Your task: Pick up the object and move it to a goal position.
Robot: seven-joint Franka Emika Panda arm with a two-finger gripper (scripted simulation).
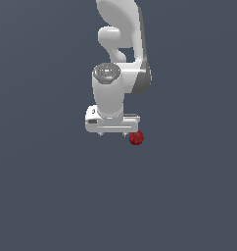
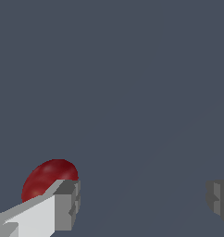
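The white, glossy Panda arm (image 1: 121,54) comes down from the top of the exterior view, its rounded links stacked one over another and ending in a broad white gripper (image 1: 112,133) whose flat body lies crosswise above a plain, dark slate-grey bench (image 1: 52,196). Only two short stubs of the fingers show beneath that body in the exterior view. In the wrist view the fingers stand wide apart and grip nothing: one grey-tipped finger (image 2: 63,206) shows near one edge of the picture and the grey pad of the other (image 2: 220,200) near the opposite edge, with bare bench surface filling the broad gap between them. The object, a small dark red, roundish, lumpy item like a tiny fruit (image 1: 136,138), sits just beside the gripper's end on the exterior view's right, slightly lower than the gripper body in the picture and much narrower than it. In the wrist view the same red item (image 2: 48,178) lies on the outer side of the nearer finger, not in the gap, and that finger's tip covers part of it. Whether the finger touches it cannot be told, nor whether the fruit rests on the bench or hangs just above it.
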